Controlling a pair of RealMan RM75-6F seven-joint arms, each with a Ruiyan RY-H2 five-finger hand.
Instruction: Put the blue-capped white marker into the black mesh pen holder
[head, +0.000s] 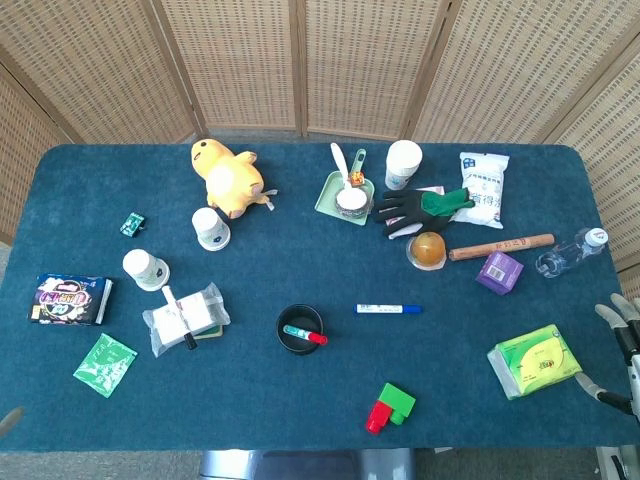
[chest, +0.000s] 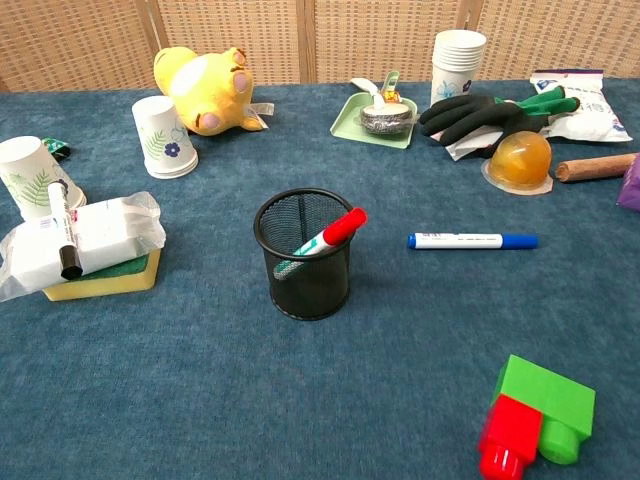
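Observation:
The blue-capped white marker lies flat on the blue cloth, cap pointing right, a short way right of the black mesh pen holder. A red-capped marker leans inside the holder. My right hand shows at the right edge of the head view, fingers spread and holding nothing, well right of the marker. Only a grey sliver of my left hand shows at the bottom left edge.
A green tissue pack lies between my right hand and the marker. Red and green bricks sit in front of the marker. A wrapped sponge with a black marker, paper cups, a plush toy and a black glove lie around.

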